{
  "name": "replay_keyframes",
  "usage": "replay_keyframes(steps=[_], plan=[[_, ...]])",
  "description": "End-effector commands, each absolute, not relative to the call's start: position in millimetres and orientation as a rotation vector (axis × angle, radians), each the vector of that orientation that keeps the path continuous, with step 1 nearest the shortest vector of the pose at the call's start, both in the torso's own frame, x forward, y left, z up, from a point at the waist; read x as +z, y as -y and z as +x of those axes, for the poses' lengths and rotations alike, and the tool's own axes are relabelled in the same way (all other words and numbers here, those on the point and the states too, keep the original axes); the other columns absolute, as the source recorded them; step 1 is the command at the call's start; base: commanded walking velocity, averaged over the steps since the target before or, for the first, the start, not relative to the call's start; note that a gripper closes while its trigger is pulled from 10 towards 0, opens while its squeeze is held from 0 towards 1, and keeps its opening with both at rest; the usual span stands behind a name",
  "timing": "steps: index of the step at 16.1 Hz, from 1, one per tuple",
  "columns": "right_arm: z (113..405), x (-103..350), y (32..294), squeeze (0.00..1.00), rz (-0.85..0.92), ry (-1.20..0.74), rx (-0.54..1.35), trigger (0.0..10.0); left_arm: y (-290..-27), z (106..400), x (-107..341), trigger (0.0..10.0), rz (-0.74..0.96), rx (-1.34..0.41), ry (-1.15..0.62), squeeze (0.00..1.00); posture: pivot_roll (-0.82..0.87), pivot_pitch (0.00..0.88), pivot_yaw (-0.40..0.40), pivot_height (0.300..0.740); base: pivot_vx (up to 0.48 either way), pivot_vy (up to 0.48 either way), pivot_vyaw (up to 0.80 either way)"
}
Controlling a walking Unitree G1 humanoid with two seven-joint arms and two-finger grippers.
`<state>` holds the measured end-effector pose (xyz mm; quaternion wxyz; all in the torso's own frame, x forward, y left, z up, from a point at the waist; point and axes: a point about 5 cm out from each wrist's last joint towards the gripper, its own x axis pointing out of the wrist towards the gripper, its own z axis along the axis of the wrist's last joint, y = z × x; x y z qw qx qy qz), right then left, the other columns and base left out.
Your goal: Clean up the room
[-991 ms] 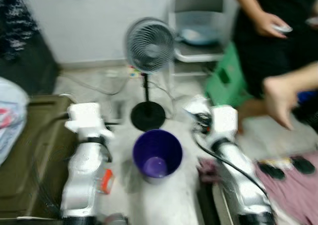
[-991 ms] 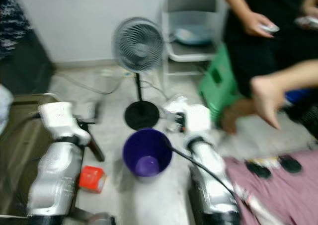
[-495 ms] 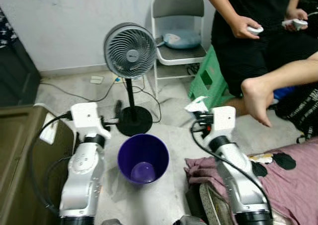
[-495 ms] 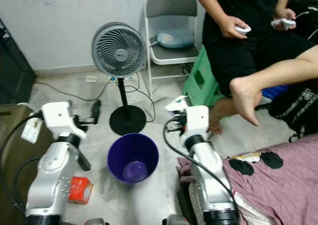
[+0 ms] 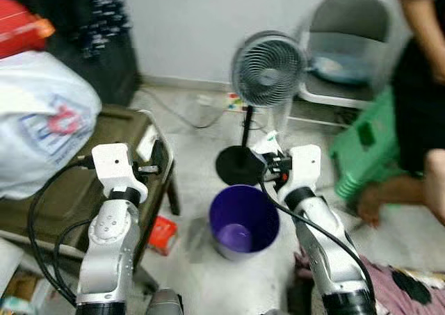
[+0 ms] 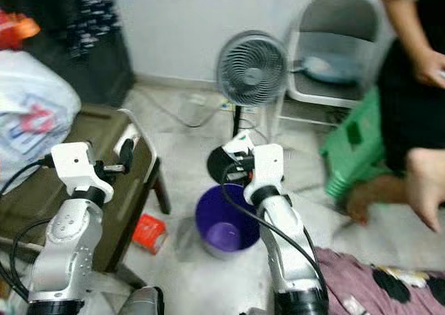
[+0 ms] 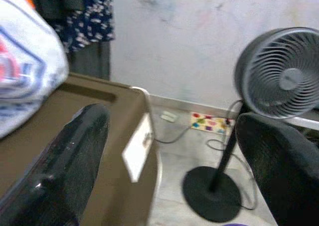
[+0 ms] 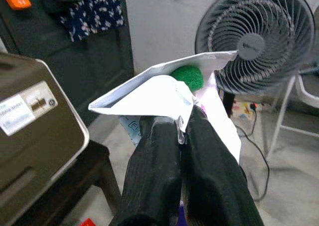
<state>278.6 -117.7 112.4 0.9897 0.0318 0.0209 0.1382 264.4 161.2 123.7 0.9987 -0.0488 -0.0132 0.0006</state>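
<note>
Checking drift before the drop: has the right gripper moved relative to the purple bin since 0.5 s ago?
Yes. The right gripper, shut on the white wrapper, now sits behind the purple bin's rim, not to its right.

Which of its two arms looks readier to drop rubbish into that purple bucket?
The right. Its gripper is shut on a crumpled white wrapper and sits nearer the round purple plastic bucket. The left gripper is open, holding nothing, over the olive-brown table.

Grey standing fan (image 5: 268,68) by the wall, folding chair (image 5: 345,51), green stool (image 5: 361,151)
</note>
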Motion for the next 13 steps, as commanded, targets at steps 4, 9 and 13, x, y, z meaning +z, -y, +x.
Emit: replay_keyframes(steps=[4, 9, 13], plan=[[289, 113, 125, 0.00, 0.017, -0.041, 0.222, 10.0, -148, 267, 140, 10.0, -0.055, -0.119, 0.101, 0.00, -0.01, 0.022, -0.035, 0.740, 0.000, 0.000, 0.00], [302, 116, 128, 0.00, 0.000, -0.043, 0.144, 10.0, -131, 264, 149, 10.0, 0.031, -0.384, 0.155, 0.00, -0.01, 0.000, -0.019, 0.740, 0.000, 0.000, 0.00], [309, 111, 130, 0.00, -0.019, -0.069, 0.108, 10.0, -134, 258, 144, 10.0, 0.116, -0.448, 0.149, 0.00, 0.01, 0.000, -0.024, 0.740, 0.000, 0.000, 0.00]])
